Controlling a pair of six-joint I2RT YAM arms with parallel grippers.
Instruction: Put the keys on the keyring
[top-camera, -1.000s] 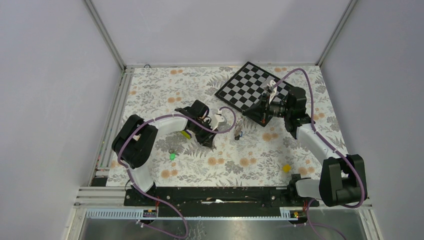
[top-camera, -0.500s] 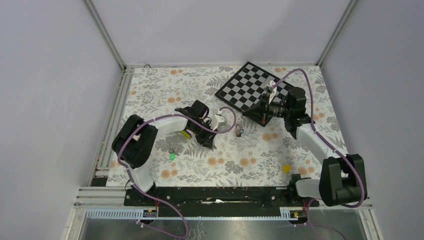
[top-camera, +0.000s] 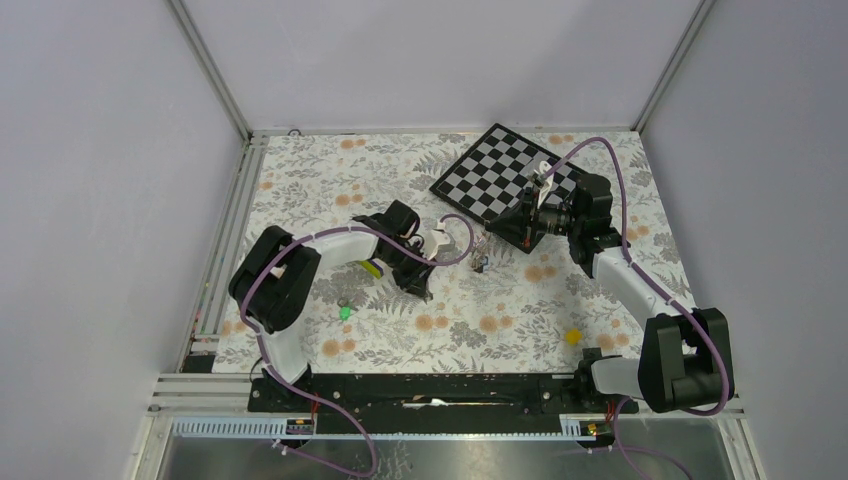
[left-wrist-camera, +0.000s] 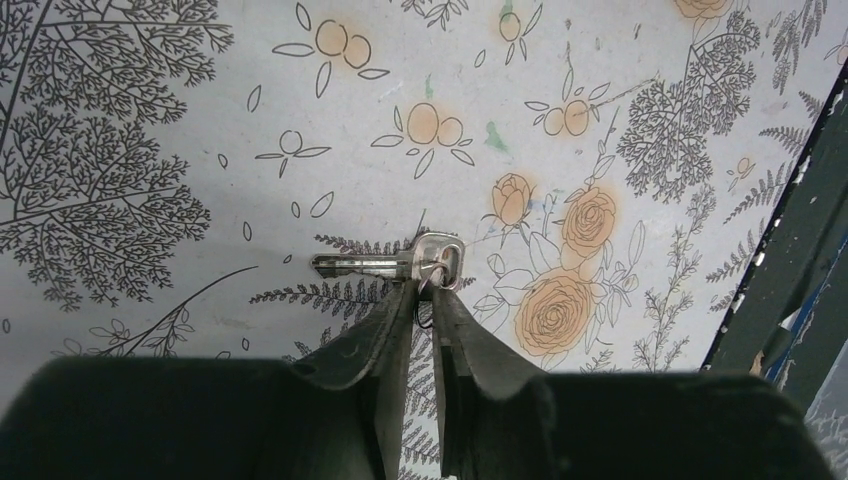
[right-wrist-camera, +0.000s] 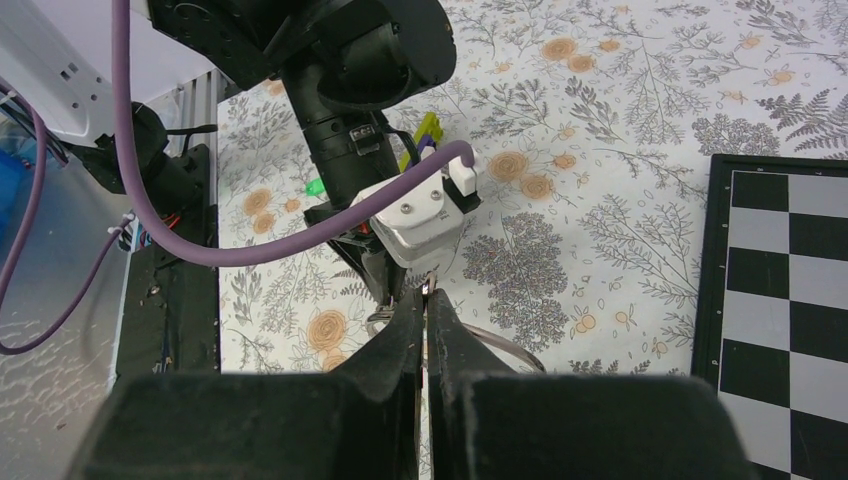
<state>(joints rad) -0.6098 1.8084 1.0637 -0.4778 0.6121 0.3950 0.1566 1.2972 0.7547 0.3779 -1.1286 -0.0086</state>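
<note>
Key (left-wrist-camera: 360, 264) head partly hidden behind left tool (left-wrist-camera: 425, 285) tips; green key (top-camera: 344, 313) only tiny blob.

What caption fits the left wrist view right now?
Left pincer pinching a silver key by its head, blade pointing left, above the floral table cover.

left hand (left-wrist-camera: 425, 288) a touch narrower; its elbow (top-camera: 275, 285) farther right

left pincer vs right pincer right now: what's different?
The left pincer grips a bare silver key by its head; the right pincer pinches the thin wire keyring. Left jaws stand slightly apart around the head; right jaws are pressed almost together. Shared: both hold something and are apart over the flowered cloth.
</note>
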